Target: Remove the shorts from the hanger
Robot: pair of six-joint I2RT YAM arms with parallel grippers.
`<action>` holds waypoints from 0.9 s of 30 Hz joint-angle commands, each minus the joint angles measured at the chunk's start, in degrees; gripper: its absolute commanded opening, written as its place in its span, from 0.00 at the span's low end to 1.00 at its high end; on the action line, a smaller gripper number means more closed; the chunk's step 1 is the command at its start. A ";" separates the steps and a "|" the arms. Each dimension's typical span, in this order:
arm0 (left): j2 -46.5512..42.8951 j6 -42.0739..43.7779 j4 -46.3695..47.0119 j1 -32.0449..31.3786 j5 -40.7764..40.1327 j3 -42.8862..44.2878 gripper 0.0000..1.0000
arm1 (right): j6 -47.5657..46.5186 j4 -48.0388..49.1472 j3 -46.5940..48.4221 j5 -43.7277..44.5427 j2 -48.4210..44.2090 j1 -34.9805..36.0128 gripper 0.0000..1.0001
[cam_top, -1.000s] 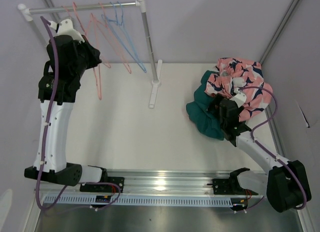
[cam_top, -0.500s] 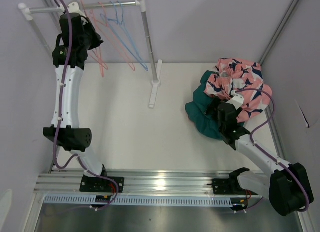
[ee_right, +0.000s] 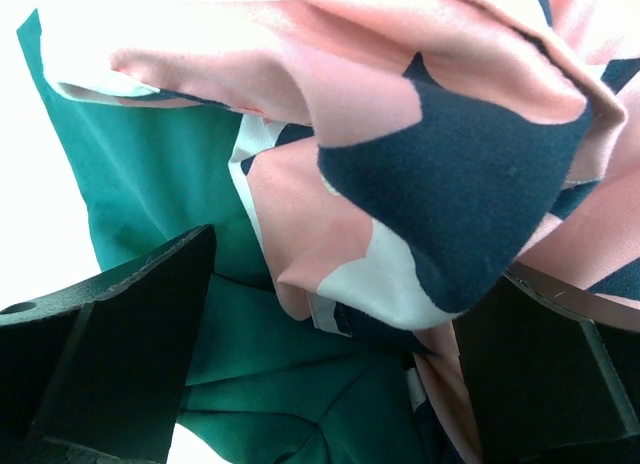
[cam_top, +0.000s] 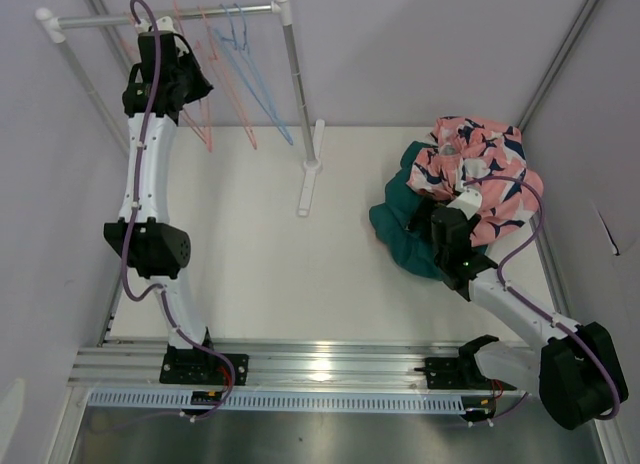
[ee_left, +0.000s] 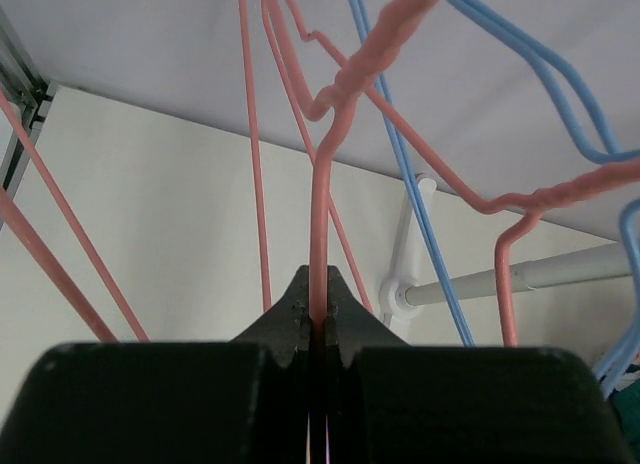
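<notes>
Shorts (cam_top: 478, 174), a pink printed pair heaped on a teal pair (cam_top: 400, 234), lie bunched directly ahead of the right gripper (ee_right: 320, 364), spread fully either side of the cloth, nothing gripped; left gripper (ee_left: 318, 319) is clamped tight on a pink hanger (ee_left: 322, 204) rising above its tips.

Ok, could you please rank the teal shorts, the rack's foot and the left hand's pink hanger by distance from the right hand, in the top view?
1. teal shorts, right side, against the right hand.
2. rack's foot, table middle.
3. pink hanger, far left, pinched by the left hand.
</notes>
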 commanded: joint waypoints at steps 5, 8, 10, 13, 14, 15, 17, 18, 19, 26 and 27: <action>-0.79 0.17 -0.30 1.11 2.14 -0.46 0.00 | -0.26 0.26 1.22 0.14 1.31 1.17 0.99; -3.24 -0.27 0.14 1.02 2.76 -4.68 0.00 | -0.44 0.17 1.48 0.40 1.66 1.44 0.99; -4.83 -0.71 0.40 1.02 3.20 -7.24 0.00 | -0.70 0.17 1.66 0.49 1.84 1.70 0.99; -8.08 -0.97 0.76 0.94 3.90 -10.32 0.16 | -1.05 0.08 2.09 0.75 2.37 2.05 1.00; -8.61 -0.89 0.06 0.94 4.16 -10.58 0.27 | -1.14 -0.09 2.18 1.10 2.54 2.40 0.99; -9.84 -0.62 -0.47 0.85 4.25 -10.58 0.54 | -1.23 -0.09 2.36 1.28 2.72 2.58 1.00; -11.25 -0.27 -1.52 0.41 3.99 -11.02 0.81 | -1.31 -0.09 2.36 1.63 2.63 3.02 0.99; -13.26 -0.01 -1.88 0.32 3.90 -11.46 0.86 | -1.32 -0.01 2.27 2.15 2.46 3.19 0.99; -14.32 0.08 -1.97 0.32 3.64 -11.99 0.90 | -1.32 -0.09 2.19 2.25 2.37 3.28 0.99; -29.78 -0.09 -0.48 -1.43 4.86 -25.75 0.99 | -2.45 -1.67 4.29 3.83 3.34 4.69 0.99; -31.97 0.08 0.05 -1.52 5.39 -27.36 0.99 | -2.63 -2.46 4.82 4.09 3.07 5.12 0.99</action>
